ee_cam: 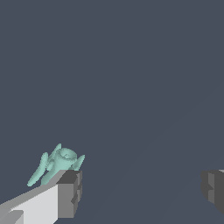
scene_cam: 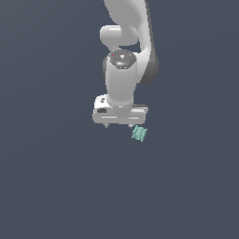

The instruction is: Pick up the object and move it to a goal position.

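Note:
The object is a small mint-green, lumpy ridged piece lying on the dark grey surface, just to the exterior view's right of the white gripper. In the wrist view the object sits beside and partly behind one grey fingertip, outside the gap between the fingers. The gripper is open wide and holds nothing. The other fingertip shows at the picture's edge. How high the fingertips are above the surface I cannot tell.
A plain dark grey surface fills both views. The white arm rises above the gripper toward the exterior view's top. No goal marker shows.

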`<move>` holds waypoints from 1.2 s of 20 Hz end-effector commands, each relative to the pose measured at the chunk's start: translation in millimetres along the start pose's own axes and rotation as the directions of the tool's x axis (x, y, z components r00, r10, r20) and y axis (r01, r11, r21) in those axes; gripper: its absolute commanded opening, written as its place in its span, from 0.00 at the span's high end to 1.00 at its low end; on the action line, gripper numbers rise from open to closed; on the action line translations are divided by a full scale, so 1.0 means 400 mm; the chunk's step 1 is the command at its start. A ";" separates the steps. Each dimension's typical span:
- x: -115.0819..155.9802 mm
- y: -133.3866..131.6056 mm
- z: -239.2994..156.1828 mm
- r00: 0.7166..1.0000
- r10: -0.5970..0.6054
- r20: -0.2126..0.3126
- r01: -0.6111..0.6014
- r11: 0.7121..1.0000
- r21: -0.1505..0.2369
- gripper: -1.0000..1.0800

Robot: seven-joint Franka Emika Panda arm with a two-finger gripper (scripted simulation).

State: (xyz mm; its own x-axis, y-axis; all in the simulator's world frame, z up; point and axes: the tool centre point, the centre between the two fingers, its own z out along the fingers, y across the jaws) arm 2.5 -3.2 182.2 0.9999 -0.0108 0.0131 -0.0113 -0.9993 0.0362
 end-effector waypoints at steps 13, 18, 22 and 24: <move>-0.024 -0.003 0.036 0.999 0.041 0.035 -0.042 0.999 0.027 0.04; -0.026 -0.012 0.042 0.998 0.055 0.035 -0.056 0.998 0.027 0.04; -0.031 -0.032 0.054 0.996 0.081 0.034 -0.082 0.996 0.027 0.04; -0.035 -0.045 0.062 0.994 0.099 0.034 -0.100 0.995 0.026 0.04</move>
State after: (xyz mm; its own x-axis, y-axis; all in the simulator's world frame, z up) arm -10.0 10.1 159.1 0.9950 -0.0987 -0.0175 -0.0986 -0.9951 0.0085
